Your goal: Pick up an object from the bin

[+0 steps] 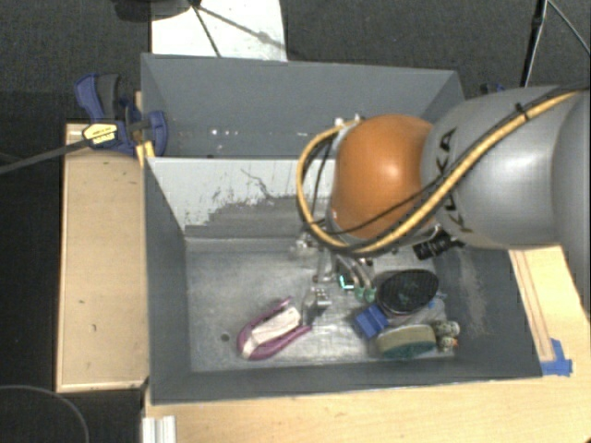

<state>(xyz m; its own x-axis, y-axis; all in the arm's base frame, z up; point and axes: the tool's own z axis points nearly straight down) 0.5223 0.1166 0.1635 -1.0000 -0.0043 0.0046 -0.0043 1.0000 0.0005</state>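
My gripper (pixel 320 295) reaches down to the bin floor near the middle, just below the orange cover. Its tip stands right beside the right end of a purple and white oblong thing (pixel 271 329), which lies slanted on the floor at the front. Whether it touches that thing I cannot tell. To the gripper's right lie a small blue block (pixel 368 321) and a black round disc (pixel 407 292).
A grey-green oval thing with a clear end (pixel 412 340) lies at the front right, next to the blue block. The bin's sloped walls rise at the back and left. The arm and its cables hang over the right half.
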